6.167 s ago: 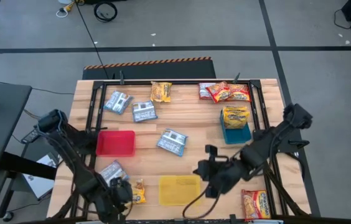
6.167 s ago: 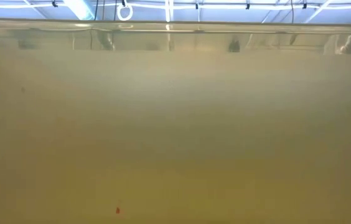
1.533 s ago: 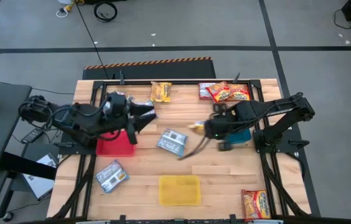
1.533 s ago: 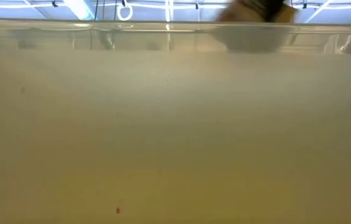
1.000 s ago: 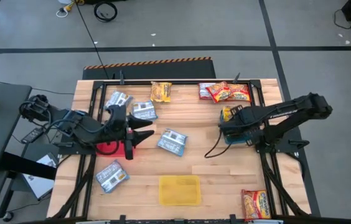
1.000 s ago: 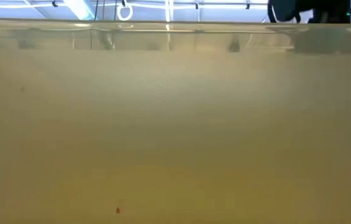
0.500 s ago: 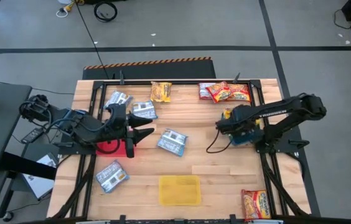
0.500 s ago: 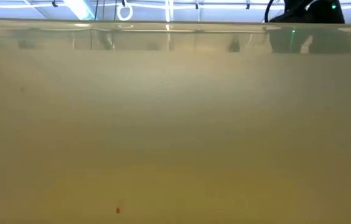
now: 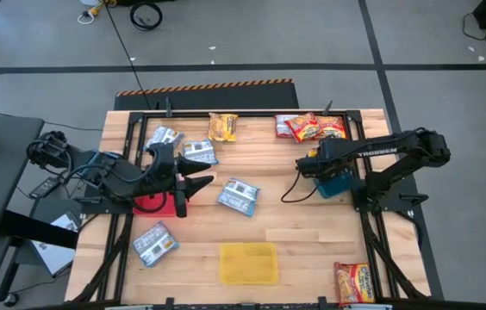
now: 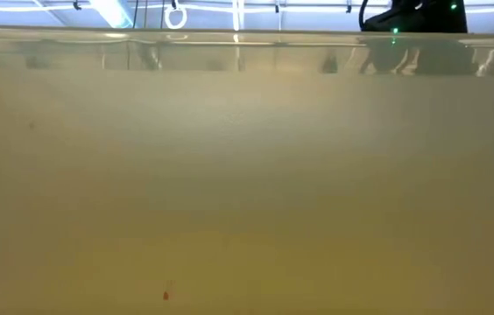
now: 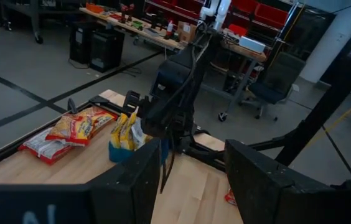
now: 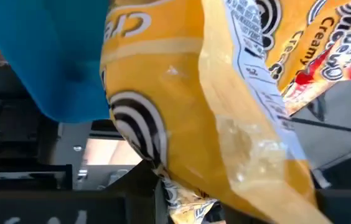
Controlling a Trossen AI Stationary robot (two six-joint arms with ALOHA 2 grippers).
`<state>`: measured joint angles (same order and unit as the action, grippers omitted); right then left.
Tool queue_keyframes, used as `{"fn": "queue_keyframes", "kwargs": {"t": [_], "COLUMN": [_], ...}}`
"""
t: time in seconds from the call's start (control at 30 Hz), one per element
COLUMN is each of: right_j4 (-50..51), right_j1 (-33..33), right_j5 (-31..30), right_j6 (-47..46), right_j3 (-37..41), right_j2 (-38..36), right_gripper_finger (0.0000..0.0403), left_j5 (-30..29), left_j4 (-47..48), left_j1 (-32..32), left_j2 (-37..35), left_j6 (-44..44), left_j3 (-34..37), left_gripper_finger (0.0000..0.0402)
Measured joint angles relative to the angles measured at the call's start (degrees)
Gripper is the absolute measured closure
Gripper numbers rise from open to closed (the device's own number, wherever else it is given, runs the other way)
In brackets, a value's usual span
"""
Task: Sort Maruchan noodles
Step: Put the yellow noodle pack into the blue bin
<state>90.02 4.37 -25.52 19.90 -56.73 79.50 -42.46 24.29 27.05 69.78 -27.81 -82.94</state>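
Noodle packets lie scattered on the wooden table: blue-and-white ones (image 9: pixel 198 153) (image 9: pixel 239 195) (image 9: pixel 154 243), a yellow-orange one (image 9: pixel 222 127), and red ones (image 9: pixel 312 127) at the far edge. My right gripper (image 9: pixel 305 165) hangs low at the blue tray (image 9: pixel 338 184), closing. Two yellow packets (image 11: pixel 126 132) stand in that tray. One yellow packet (image 12: pixel 213 106) fills the right wrist view beside the tray's blue wall (image 12: pixel 45 68). My left gripper (image 9: pixel 193 185) is open and holds nothing, hovering at the right edge of the red tray (image 9: pixel 150 205). My right gripper stands close against the yellow packet (image 12: pixel 238 143) that leans in the blue tray. The packet covers the fingers in the wrist view, so I cannot tell whether a finger touches it.
A yellow tray (image 9: pixel 248 263) sits at the near edge, and its wall (image 10: pixel 247 175) blocks nearly all of the low view. Another red-and-yellow packet (image 9: pixel 353 282) lies at the near right corner. A black frame (image 9: pixel 252 114) runs around the table. Bare wood (image 9: pixel 286 220) lies mid-table.
My right gripper carried a yellow packet from the table's middle to the blue tray, stayed low there, then shifted slightly toward the table's left. The packet no longer shows at its tip from above. My left arm has risen and moved to the red tray.
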Motion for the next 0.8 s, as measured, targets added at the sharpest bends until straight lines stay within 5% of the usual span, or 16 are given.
{"fn": "queue_keyframes", "kwargs": {"t": [0.57,0.8], "right_j4": [-14.02,-4.22], "right_j1": [2.9,2.87], "right_j5": [18.84,17.65], "right_j6": [-12.79,-13.57], "right_j3": [3.78,-4.53], "right_j2": [0.05,0.07], "right_gripper_finger": [0.0297,0.0297], "left_j5": [1.66,1.64], "left_j4": [-0.43,-0.42], "left_j1": [-1.14,-1.33], "left_j2": [2.6,2.6], "left_j6": [-1.88,-1.6], "left_j3": [0.0,0.0], "left_gripper_finger": [0.0221,0.0221]}}
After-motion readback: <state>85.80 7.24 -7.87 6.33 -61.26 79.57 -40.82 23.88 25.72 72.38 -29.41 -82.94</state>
